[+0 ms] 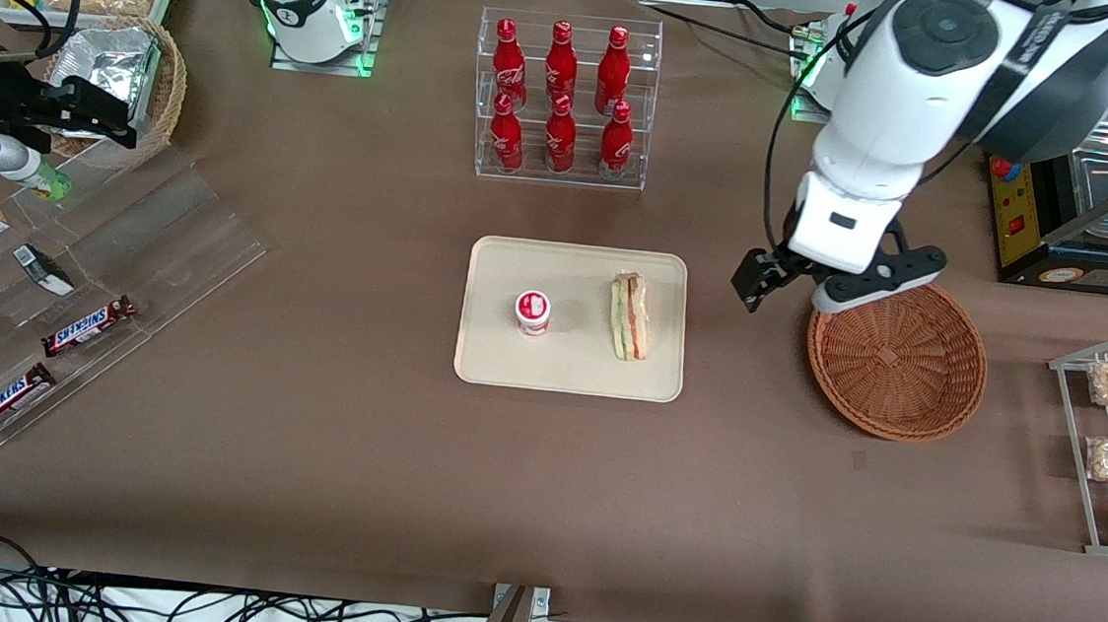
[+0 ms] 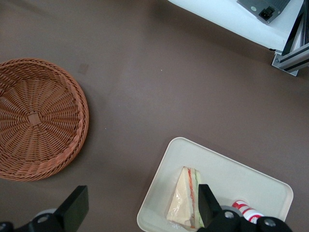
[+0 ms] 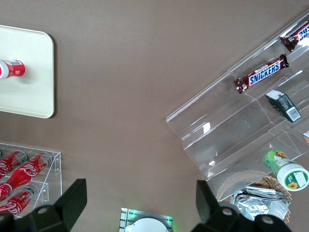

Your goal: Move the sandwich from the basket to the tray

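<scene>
Sandwich [image 1: 630, 316] seen lying in tray [image 1: 491, 363], beside cup [image 1: 533, 312]; placement judged done. Hand [image 1: 782, 281] held open, empty, above worktop [image 1: 307, 430] between tray and basket [image 1: 896, 374]. Basket seen emptied. Next: only retreat judged needed, clear of tray.

Even, bright overhead light fills all three views, leaving only soft, short shadows. The left arm's black two-finger gripper [image 1: 786, 282], above the table between tray and basket, throws hardly any shadow on the matte brown tablecloth [image 1: 306, 450]. Glare streaks the clear acrylic display stand [image 3: 231, 130]. Focus is sharp throughout.
</scene>
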Controlling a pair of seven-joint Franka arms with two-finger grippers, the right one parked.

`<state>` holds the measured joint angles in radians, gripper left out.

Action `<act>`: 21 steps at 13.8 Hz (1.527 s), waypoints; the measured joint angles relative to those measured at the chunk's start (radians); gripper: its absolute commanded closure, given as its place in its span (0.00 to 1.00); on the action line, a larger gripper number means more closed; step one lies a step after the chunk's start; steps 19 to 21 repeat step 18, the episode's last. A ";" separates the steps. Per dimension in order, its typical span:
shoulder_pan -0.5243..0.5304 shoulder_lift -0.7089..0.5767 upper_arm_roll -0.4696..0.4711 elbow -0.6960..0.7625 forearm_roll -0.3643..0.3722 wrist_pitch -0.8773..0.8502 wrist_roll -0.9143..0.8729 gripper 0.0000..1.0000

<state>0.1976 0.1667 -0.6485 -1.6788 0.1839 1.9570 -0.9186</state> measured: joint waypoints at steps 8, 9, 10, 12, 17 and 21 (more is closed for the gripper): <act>0.052 -0.060 0.254 0.056 -0.198 -0.221 0.555 0.00; 0.035 -0.077 0.314 0.057 -0.209 -0.252 0.637 0.00; 0.023 -0.093 0.360 0.057 -0.213 -0.278 0.711 0.00; 0.002 -0.118 0.422 0.057 -0.217 -0.313 0.813 0.00; -0.029 -0.137 0.460 0.057 -0.208 -0.328 0.949 0.00; -0.033 -0.137 0.460 0.057 -0.198 -0.328 0.953 0.00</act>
